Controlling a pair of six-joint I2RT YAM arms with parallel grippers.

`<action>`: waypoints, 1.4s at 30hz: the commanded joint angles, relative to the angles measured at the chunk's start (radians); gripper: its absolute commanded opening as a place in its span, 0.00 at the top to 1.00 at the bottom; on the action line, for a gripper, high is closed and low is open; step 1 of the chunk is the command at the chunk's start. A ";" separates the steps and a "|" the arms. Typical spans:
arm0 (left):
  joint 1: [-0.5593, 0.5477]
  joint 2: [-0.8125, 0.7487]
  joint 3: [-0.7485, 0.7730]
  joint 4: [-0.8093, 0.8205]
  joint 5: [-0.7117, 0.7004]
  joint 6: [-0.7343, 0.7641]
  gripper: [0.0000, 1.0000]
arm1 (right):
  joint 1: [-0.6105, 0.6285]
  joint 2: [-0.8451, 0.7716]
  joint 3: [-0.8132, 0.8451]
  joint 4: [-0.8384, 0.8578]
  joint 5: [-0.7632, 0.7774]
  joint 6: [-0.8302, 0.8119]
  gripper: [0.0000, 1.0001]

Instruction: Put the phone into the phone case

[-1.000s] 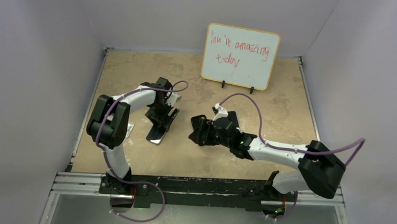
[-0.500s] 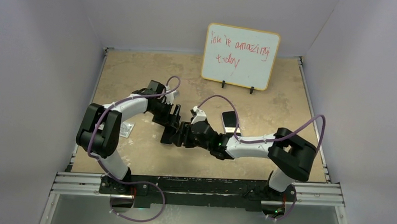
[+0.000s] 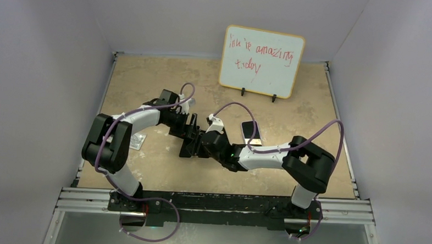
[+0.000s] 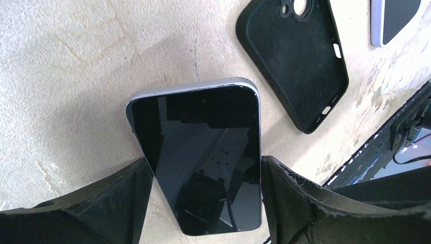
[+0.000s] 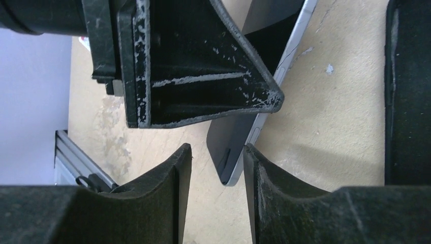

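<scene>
The phone [image 4: 198, 152], light-edged with a glossy dark screen, sits between my left gripper's [image 4: 203, 162] fingers, which press on its two long edges. The phone is tilted above the table. The matte black phone case [image 4: 295, 56] lies open side up just beyond it, camera cutout at its far end. It also shows at the right edge of the right wrist view [image 5: 406, 91]. My right gripper [image 5: 217, 150] is open around the phone's lower corner [image 5: 234, 142], which touches one finger. In the top view both grippers, left [image 3: 188, 136] and right [image 3: 200, 144], meet at the table's middle, and the case is hidden there.
A second phone [image 3: 250, 130] lies screen up right of the grippers, also in the left wrist view [image 4: 394, 20]. A small light object [image 3: 137, 140] lies by the left arm. A whiteboard [image 3: 262, 61] stands at the back. Walls close in on three sides.
My left gripper carried the phone right toward the middle. My right arm swung left to meet it, uncovering the second phone, and its fingers now straddle the held phone's corner.
</scene>
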 commanded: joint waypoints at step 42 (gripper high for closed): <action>0.009 -0.307 -0.004 -0.095 0.030 -0.048 0.10 | 0.029 -0.211 -0.073 -0.023 0.019 -0.160 1.00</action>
